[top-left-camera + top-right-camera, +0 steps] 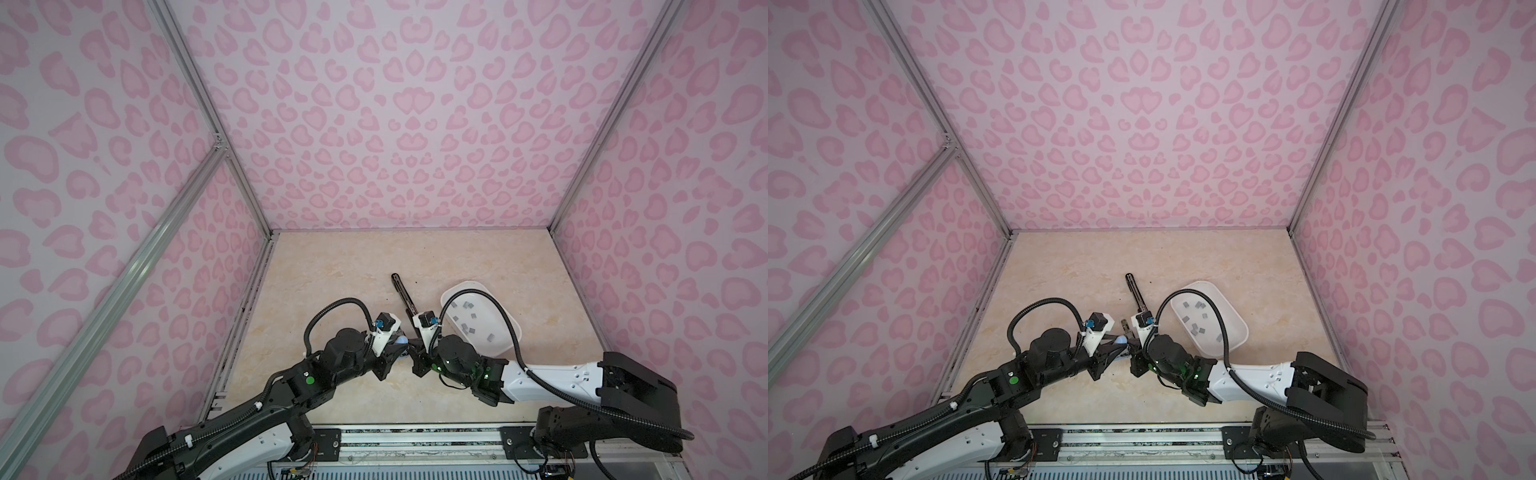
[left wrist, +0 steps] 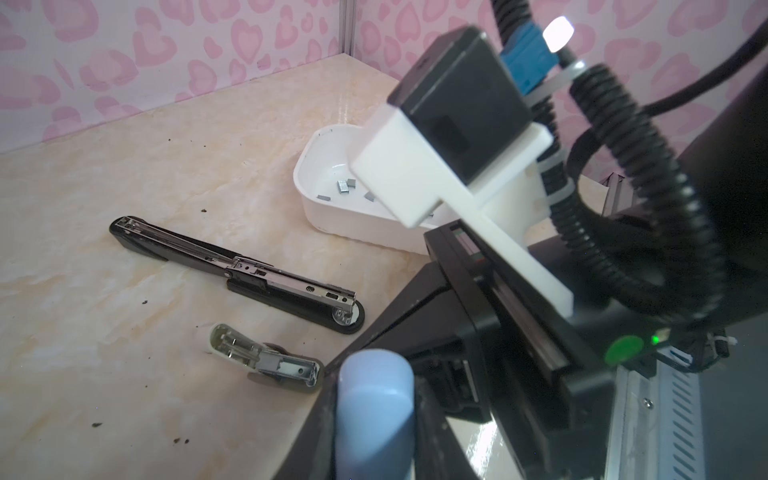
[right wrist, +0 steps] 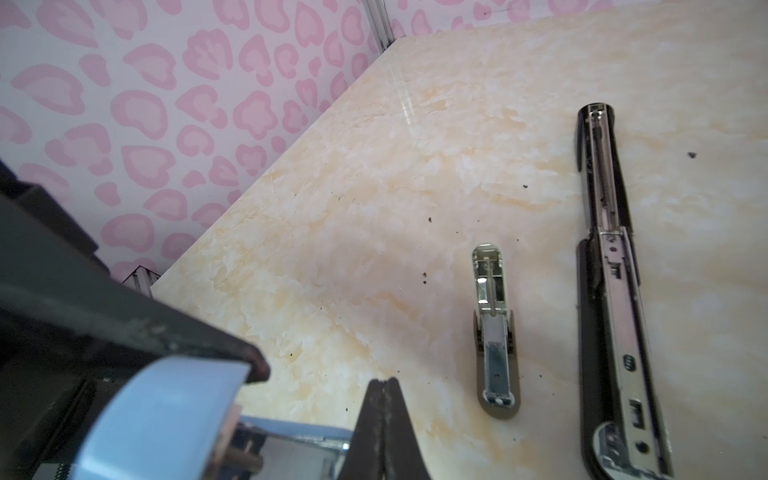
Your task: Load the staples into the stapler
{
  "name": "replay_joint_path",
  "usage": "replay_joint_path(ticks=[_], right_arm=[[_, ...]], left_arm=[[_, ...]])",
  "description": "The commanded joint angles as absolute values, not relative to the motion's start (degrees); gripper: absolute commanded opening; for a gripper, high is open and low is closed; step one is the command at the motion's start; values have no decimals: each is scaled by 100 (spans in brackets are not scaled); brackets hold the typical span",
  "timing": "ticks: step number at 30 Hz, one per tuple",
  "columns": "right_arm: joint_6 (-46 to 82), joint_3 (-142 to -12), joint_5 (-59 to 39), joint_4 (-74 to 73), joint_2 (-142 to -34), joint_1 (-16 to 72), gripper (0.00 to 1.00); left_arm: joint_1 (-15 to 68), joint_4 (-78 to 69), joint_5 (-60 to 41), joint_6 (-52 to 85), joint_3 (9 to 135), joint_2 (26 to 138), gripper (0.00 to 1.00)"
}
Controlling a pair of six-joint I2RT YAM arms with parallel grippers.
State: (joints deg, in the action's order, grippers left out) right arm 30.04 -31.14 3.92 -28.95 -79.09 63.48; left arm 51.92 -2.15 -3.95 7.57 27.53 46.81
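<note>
- Clamping a light-blue stapler (image 3: 166, 415), the left gripper (image 2: 374, 436) is nearly closed around its body, near the middle of the table (image 1: 332, 270).
- The right gripper (image 3: 384, 390) is seen with its jaws pressed together, the tip just beside the stapler's bare metal channel. Whether anything is pinched cannot be told.
- The staples (image 1: 472, 331) are lying loose in a white tray (image 2: 353, 218), to the right of both grippers and farther back. The right arm is judged the nearer one for fetching them.
- The held stapler's channel appears to run left to right between the grippers, so a strip would have to be laid along that line.
- Three staplers are counted: the held one, a long black stapler (image 2: 232, 266) and a small stapler (image 3: 494, 332), the last two lying opened flat.
- One tray is counted, and about nine staples are made out in both top views. Others may be hidden by a cable.
</note>
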Motion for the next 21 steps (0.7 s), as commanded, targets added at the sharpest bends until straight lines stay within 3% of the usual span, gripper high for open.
replay_joint_path(ticks=[1, 14, 21], right_arm=[[3087, -3035, 169, -3286, -8001, 6439, 0], [2990, -2918, 88, -3984, -8246, 6768, 4], [2683, -2395, 648, -3758, -7454, 6693, 26]], left_arm=[[5194, -840, -237, 752, 2638, 4465, 4], [5194, -1011, 94, 837, 2289, 3782, 4], [5187, -1135, -11, 885, 2227, 3813, 4]])
